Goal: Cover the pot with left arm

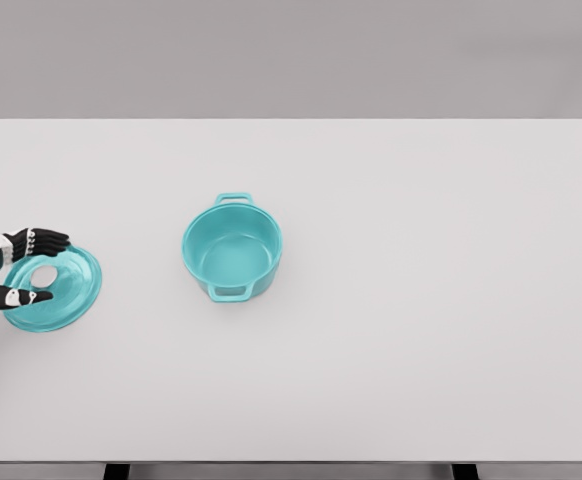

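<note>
— Head view: where is your left hand?

— At the surface's left edge, fingers above and thumb below the teal lid's knob, apparently closing on it, though whether they grip yet you cannot tell.

— And the pot?

— Open, upright, well apart to the right, so you likely must lift and carry the lid across.

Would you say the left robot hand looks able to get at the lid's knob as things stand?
Probably yes: the left robot hand is already over the teal lid, fingers either side of its knob, with nothing between them.
</note>
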`<state>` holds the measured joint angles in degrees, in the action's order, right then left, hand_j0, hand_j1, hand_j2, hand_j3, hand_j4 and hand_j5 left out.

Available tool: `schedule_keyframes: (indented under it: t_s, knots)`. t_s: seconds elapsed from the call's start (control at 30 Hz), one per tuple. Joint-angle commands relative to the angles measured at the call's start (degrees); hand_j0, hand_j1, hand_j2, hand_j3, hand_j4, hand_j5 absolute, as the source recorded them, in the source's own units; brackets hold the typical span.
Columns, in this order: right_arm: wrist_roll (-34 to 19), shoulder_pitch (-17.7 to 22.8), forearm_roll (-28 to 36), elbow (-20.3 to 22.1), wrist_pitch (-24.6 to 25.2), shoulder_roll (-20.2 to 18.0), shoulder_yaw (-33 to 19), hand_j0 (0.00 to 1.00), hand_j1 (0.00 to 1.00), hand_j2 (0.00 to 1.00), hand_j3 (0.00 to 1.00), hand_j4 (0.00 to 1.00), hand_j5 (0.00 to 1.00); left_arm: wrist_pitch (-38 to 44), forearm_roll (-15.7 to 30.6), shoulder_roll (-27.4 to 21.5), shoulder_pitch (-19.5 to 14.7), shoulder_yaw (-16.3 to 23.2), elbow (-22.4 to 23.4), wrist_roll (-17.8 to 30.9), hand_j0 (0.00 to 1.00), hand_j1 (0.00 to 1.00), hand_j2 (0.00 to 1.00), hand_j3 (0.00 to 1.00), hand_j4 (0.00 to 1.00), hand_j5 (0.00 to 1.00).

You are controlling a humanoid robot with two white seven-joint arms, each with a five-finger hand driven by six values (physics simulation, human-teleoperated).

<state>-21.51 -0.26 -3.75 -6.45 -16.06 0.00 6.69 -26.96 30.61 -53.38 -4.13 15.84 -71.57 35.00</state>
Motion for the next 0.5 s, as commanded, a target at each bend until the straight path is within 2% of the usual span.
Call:
schedule_keyframes:
  t_s: [0.0,0.1,0.17,0.27,0.47]
  knots:
    - [-0.02,0.0,-0.03,0.04,-0.03,0.0,-0.01,1.0,1.0,1.0,1.0,1.0,1.0,-1.87,-1.17,0.03,0.0,-0.64,-0.06,0.0,0.83,0.83,0.83,0.83,0.83,0.83]
    - [-0.02,0.0,-0.03,0.03,-0.03,0.0,-0.01,1.0,1.0,1.0,1.0,1.0,1.0,-4.51,-1.87,0.99,0.35,-2.22,-0.06,0.0,0.83,0.83,0.83,0.83,0.83,0.83]
    - [-0.02,0.0,-0.03,-0.05,-0.03,0.0,-0.01,1.0,1.0,1.0,1.0,1.0,1.0,-5.83,-4.07,1.43,0.53,-2.39,-0.06,0.0,0.83,0.83,0.83,0.83,0.83,0.83]
    - [-0.02,0.0,-0.03,0.04,-0.03,0.0,-0.01,1.0,1.0,1.0,1.0,1.0,1.0,-6.62,-4.42,2.05,0.62,-2.39,0.2,0.0,0.83,0.83,0.83,0.83,0.83,0.83]
    - [-0.02,0.0,-0.03,0.03,-0.03,0.0,-0.01,1.0,1.0,1.0,1.0,1.0,1.0,-7.32,-4.77,3.89,0.0,-2.13,4.77,0.0,0.83,0.83,0.83,0.83,0.83,0.83]
